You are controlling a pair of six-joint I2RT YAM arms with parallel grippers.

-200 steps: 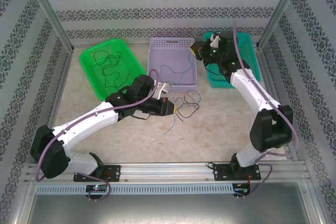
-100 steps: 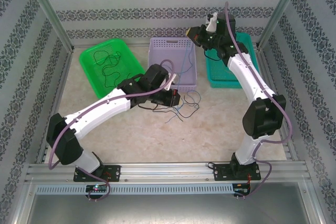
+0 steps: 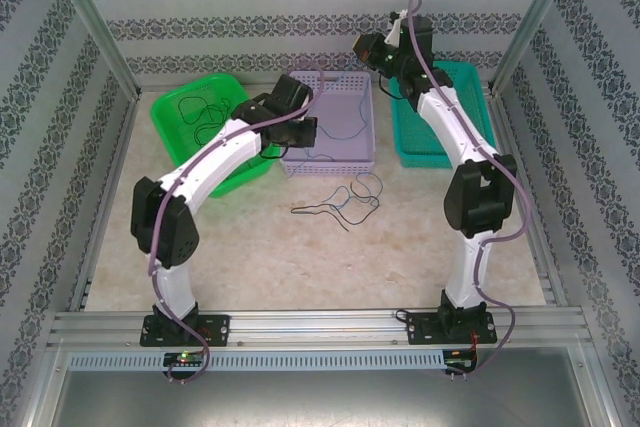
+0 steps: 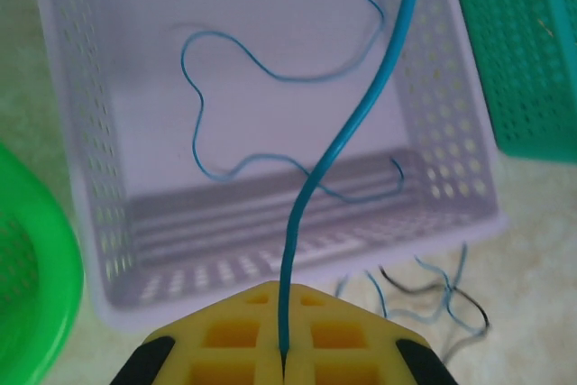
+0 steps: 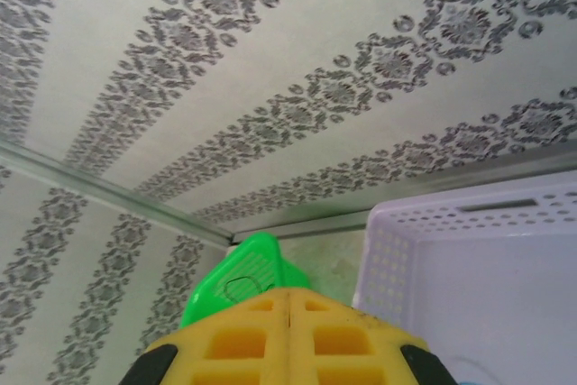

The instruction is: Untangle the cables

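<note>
Cables sit split across the table (image 3: 300, 257): a loose knot of blue and dark strands (image 3: 345, 202) lies near its centre, and a dark cable (image 3: 205, 112) rests in the green basket (image 3: 170, 142) at the back left. Left gripper (image 4: 282, 353), above the near wall of the lavender basket (image 4: 90, 132), pinches a blue cable (image 4: 347, 132) that runs up out of frame over blue loops (image 4: 243, 69) lying inside. Right gripper (image 5: 288, 299), high by the back wall, is clamped on a blue cable.
</note>
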